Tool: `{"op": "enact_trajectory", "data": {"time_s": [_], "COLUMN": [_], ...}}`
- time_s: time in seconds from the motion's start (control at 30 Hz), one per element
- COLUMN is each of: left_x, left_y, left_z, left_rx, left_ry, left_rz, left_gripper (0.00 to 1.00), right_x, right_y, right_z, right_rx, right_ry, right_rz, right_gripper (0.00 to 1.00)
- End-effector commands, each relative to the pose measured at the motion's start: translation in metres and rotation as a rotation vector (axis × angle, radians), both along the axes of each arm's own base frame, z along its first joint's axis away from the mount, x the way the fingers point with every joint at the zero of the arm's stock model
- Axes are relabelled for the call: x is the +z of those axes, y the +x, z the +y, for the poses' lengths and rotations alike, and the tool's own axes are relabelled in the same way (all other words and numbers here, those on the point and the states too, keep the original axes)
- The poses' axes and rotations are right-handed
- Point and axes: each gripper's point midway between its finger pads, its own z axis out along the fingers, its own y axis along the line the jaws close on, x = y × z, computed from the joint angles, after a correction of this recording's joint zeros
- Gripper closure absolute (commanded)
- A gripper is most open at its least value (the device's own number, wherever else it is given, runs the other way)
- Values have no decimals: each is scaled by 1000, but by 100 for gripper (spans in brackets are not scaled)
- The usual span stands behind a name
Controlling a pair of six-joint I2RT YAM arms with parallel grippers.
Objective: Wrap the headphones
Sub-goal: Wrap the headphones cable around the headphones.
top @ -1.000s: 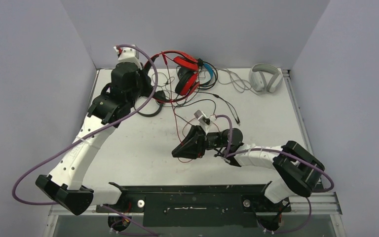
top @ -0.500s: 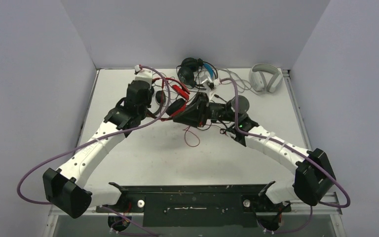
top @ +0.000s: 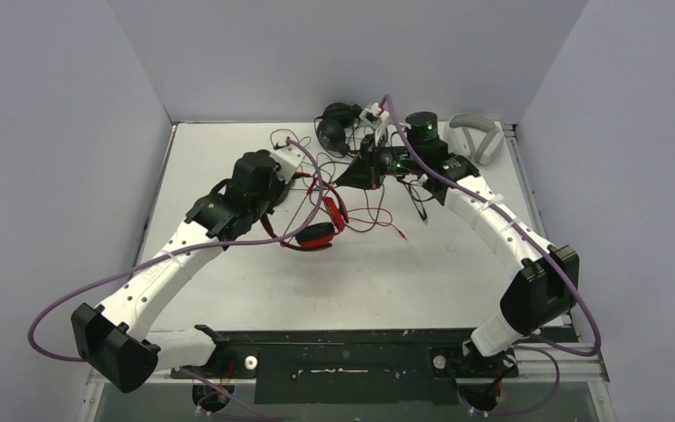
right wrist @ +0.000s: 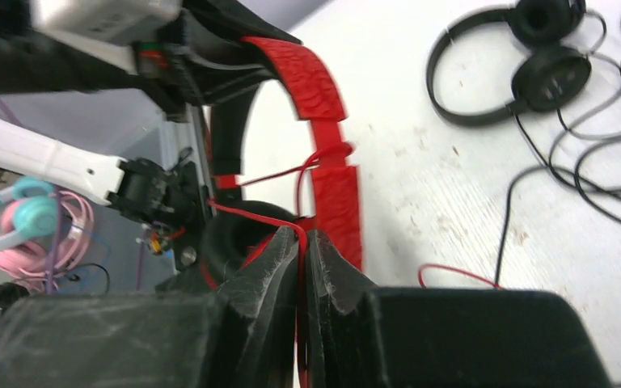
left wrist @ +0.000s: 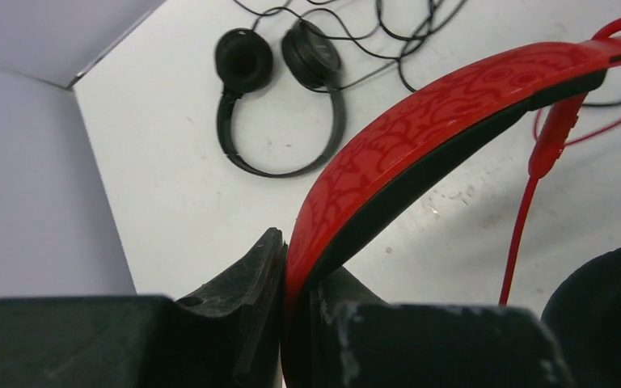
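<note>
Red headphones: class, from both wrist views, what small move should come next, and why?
Probably swing the right gripper around the red headband to lay one turn of the red cable. The left gripper clamps that band, the right is shut on the cable, and slack cable trails over the table.

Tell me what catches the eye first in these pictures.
The red-and-black headphones mid-table stand out: the left gripper is clamped on their red headband, and the right gripper, farther back, pinches their red cable. A small black headset lies flat among loose black cables toward the back of the table.
</note>
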Motion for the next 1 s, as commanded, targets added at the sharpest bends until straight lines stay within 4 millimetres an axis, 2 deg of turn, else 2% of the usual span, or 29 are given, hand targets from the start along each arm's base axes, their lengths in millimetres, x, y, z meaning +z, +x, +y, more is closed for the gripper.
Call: {"op": "enact_trajectory", "data": {"time_s": [0.0, 0.17, 0.27, 0.47, 0.6, 0.8, 0.97], "left_x": [-1, -5, -5, 8, 17, 35, 54], "left_y": [-29, -58, -74, -87, -86, -93, -95], "left_z": [-31, -60, -74, -92, -91, -108, -122], "left_rx": [-180, -317, -369, -363, -299, -337, -343], "left_ry": [-22, -140, -214, -335, -373, -484, -580], "left_rz": [139, 262, 347, 467, 491, 557, 587], "left_gripper": [100, 100, 100, 100, 100, 100, 100], "right_x": [-5, -13, -22, -36, -39, -57, -47], "right_y": [21, 43, 46, 34, 24, 12, 0], "right_z": [-15, -23, -25, -28, -38, -42, -36], "right_rx": [-91, -193, -209, -172, -174, -167, -128], "right_ry": [-90, -128, -119, -35, 19, 63, 196], "right_rz": [-111, -178, -207, -257, -318, -337, -385], "right_gripper": [100, 100, 100, 94, 86, 85, 77]}}
